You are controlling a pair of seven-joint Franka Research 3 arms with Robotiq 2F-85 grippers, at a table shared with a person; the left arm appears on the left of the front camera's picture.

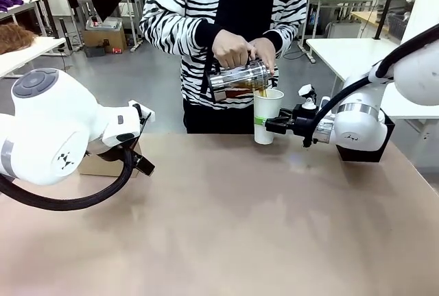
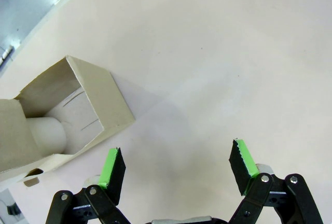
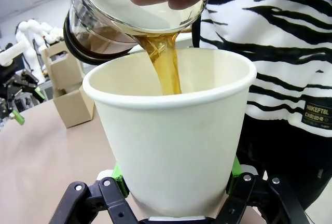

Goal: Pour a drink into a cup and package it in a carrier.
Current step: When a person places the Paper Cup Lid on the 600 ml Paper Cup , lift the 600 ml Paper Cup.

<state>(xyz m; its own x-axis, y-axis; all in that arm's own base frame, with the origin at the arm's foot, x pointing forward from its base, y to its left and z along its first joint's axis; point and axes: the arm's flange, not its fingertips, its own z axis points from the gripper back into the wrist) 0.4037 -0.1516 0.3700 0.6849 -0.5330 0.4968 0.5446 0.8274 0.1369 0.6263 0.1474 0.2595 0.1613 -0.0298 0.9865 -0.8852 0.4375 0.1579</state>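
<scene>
A person's hands (image 1: 236,49) tilt a clear glass jug (image 1: 239,79) over the white paper cup (image 1: 267,112) at the table's far edge. The amber drink (image 3: 167,60) runs in a stream into the open cup (image 3: 171,141), which has no lid on. My right gripper (image 1: 271,126) is shut on the cup's lower part, its green pads (image 3: 234,169) pressed on both sides. The brown cardboard carrier (image 2: 78,105) lies at the table's left, partly behind my left arm (image 1: 62,128). My left gripper (image 2: 178,164) hangs open over bare table just right of the carrier, holding nothing.
The person stands close against the far edge, behind the cup. A black box (image 1: 384,146) sits behind my right wrist at the far right. A white rounded shape (image 2: 49,130) shows inside the carrier. The table's middle and near side (image 1: 226,227) are bare.
</scene>
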